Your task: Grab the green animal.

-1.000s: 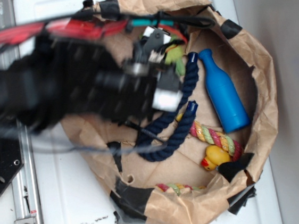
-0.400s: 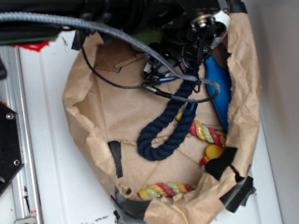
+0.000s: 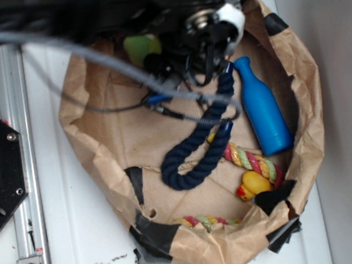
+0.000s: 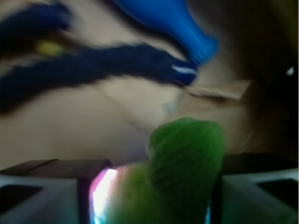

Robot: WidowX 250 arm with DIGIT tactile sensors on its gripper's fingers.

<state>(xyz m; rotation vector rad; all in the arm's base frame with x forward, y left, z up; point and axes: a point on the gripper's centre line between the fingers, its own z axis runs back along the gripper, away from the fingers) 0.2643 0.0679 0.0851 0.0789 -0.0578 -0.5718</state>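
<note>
In the wrist view the frog (image 4: 180, 179) fills the gap between the end effector's (image 4: 154, 196) two fingers (image 4: 39, 193), which look closed against its fuzzy body, so the grasp itself seems made. Beyond it lie the paper floor, the navy rope (image 4: 93, 70) and the blue bottle (image 4: 168, 23). From outside, a patch of green (image 3: 142, 47) shows under the arm near the top of the paper bag (image 3: 310, 124). Next, a straight lift clear of the bag's rim, keeping the squeeze firm.
</note>
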